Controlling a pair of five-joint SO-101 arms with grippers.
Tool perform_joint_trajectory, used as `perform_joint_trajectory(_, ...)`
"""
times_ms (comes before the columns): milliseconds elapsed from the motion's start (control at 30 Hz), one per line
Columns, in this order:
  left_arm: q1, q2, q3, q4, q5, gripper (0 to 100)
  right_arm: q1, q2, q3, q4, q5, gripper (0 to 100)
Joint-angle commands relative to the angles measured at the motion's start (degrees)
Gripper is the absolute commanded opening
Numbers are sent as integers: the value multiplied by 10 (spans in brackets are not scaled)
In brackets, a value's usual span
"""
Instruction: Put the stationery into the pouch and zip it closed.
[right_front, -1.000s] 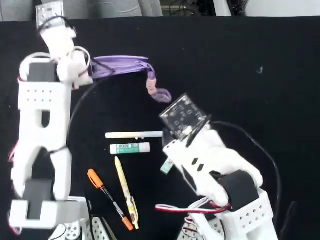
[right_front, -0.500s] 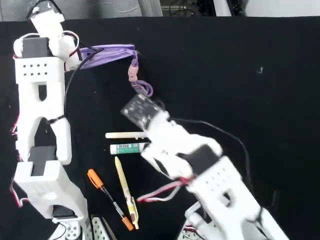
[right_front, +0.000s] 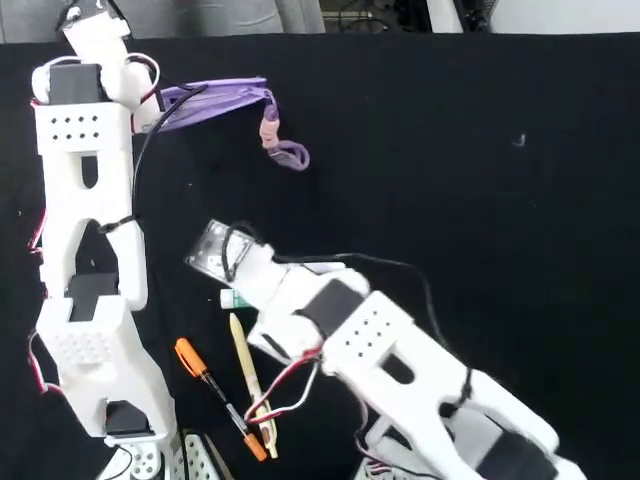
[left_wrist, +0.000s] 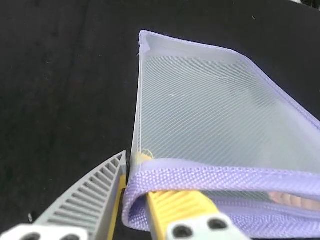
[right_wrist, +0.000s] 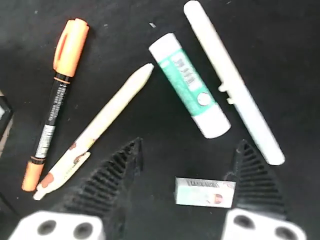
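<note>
Gripping the pouch at the corner of its open mouth, the left gripper has its grey and yellow fingers clamped on the purple trim. The yellow one appears to sit just inside the opening. The translucent mesh body stretches away from the claw above the black table. From the high view the pouch lies well apart from the glue stick, at the far side of the table, with its pink and purple pull strap trailing from the end that faces away from the left gripper. The right gripper hangs close over the glue stick with its dark fingers spread wide and gripping nothing. A small eraser lies on the cloth between those fingers, near the glue stick's white end. A white pen lies just beside the glue stick. On the glue stick's other side a cream pen points its tip toward the stick, and an orange marker lies beyond that pen, farther from the glue stick.
</note>
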Motion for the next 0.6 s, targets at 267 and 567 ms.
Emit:
perform_joint_trajectory(267, -50, 9, -39, 4, 9, 28, -79, 159, -35, -54, -4, 273)
perform_joint_trajectory(567, -50, 9, -37, 4, 10, 28, -88, 253, -63, -140, -61, 272)
